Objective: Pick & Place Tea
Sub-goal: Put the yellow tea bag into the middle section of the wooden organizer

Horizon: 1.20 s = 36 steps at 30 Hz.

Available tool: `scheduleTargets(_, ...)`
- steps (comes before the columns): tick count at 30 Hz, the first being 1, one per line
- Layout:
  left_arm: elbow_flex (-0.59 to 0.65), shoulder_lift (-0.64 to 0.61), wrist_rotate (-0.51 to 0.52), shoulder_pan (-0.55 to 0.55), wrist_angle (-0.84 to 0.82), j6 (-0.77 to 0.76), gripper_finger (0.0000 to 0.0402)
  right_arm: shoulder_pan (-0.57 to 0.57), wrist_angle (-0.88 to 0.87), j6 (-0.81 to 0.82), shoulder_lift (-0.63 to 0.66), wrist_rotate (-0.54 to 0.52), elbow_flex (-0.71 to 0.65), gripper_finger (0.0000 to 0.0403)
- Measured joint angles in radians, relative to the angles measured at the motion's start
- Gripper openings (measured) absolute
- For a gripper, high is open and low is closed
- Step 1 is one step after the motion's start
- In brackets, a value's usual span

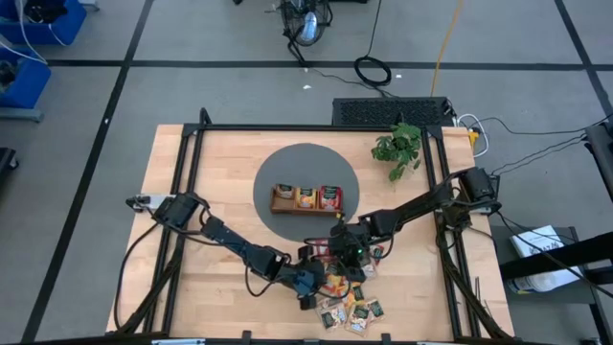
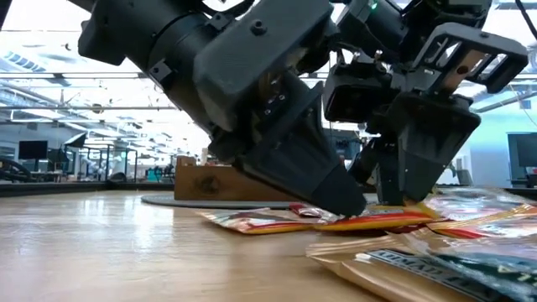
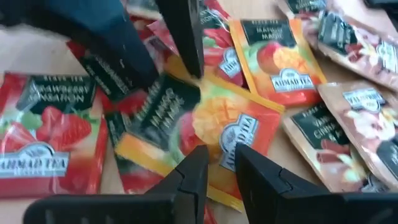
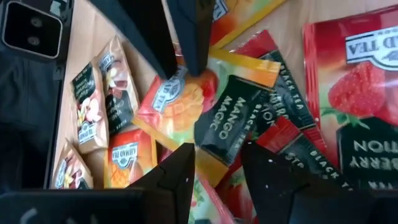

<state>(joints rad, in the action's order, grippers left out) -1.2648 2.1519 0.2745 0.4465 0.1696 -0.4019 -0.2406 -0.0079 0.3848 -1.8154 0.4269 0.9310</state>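
Both grippers are hovering over the tea pile at the table's near edge. The left gripper [image 3: 216,163] and right gripper [image 4: 219,163], fingers slightly spread, are flanking one orange mango sachet [image 3: 211,121] from opposite sides.

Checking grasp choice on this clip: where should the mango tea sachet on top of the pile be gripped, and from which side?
Probably by its free orange corner. The mango tea sachet lies flat atop red strawberry sachets, so come from above, pinching that overhanging edge. Both the left end effector and right end effector hover there, slightly open.
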Motion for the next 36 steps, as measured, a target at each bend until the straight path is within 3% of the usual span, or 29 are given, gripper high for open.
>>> scheduleTargets(6,0.0,0.019,-0.002,-0.006,0.025,0.0,0.0088,0.004,0.008,-0.009,-0.006,0.011,0.001,0.0108)
scheduleTargets(13,-0.001,0.019,-0.005,-0.008,0.026,0.003,0.0088,0.004,0.011,-0.051,-0.015,0.023,0.0,0.0009)
scheduleTargets(25,-0.001,-0.01,0.001,0.006,0.004,0.114,0.0088,0.01,-0.043,-0.091,0.022,0.007,0.029,0.0)
scheduleTargets(36,-0.002,-0.172,0.15,0.111,-0.202,0.162,0.0088,-0.01,-0.32,-0.186,0.173,-0.208,0.129,0.0)
